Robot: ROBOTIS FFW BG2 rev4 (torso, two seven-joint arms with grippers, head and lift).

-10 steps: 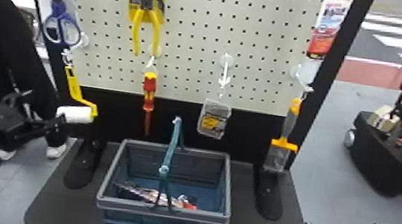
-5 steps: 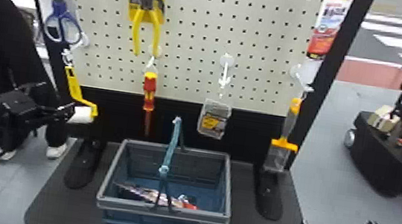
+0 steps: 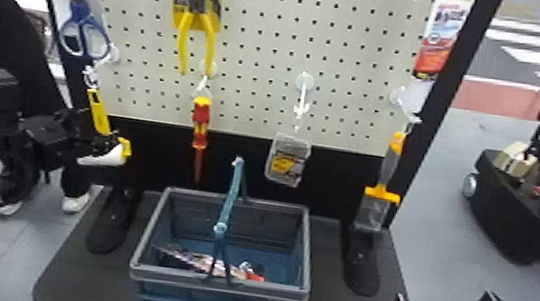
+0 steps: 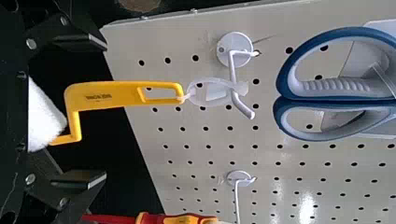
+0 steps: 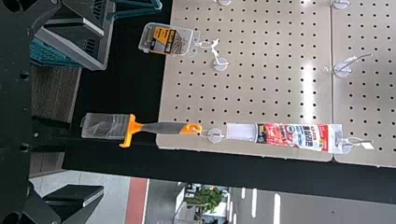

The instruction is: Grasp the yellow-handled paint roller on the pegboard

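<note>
Hardware shop display: pegboard (image 3: pixel 351 32) hung with packaged pliers (image 3: pixel 195 26), scissors (image 3: pixel 81 30); shopping basket (image 3: pixel 264 290) below.

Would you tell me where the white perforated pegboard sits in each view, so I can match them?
Head view: the white perforated pegboard spans the upper middle, behind the blue shopping basket.
Left wrist view: the pegboard lies sideways, the yellow-handled paint roller hanging from its hook.
Right wrist view: the pegboard lies sideways, an orange-handled flat tool hanging near its edge.
Shared landmark: the black panel under the board.
</note>
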